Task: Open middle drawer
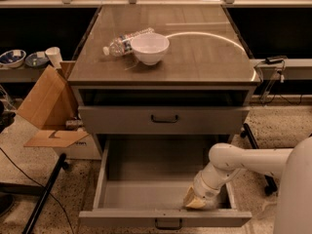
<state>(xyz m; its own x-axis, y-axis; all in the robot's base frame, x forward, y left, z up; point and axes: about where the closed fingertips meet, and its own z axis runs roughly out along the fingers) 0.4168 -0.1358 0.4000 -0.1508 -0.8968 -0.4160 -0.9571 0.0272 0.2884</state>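
While the middle drawer (146,195) stands open, the claw (196,202) sits inside front-right, shut.

Just one camera on this rig, so there's no overlap between views to talk about. It sits up high in front of the cabinet (204,57), tilted down and facing it pretty much square on. The gripper (196,202) shows up low and right of centre, inside the pulled-out middle drawer (146,194). It's a mid-range shot: the cabinet top sits well above the gripper, with floor (282,126) on either side.
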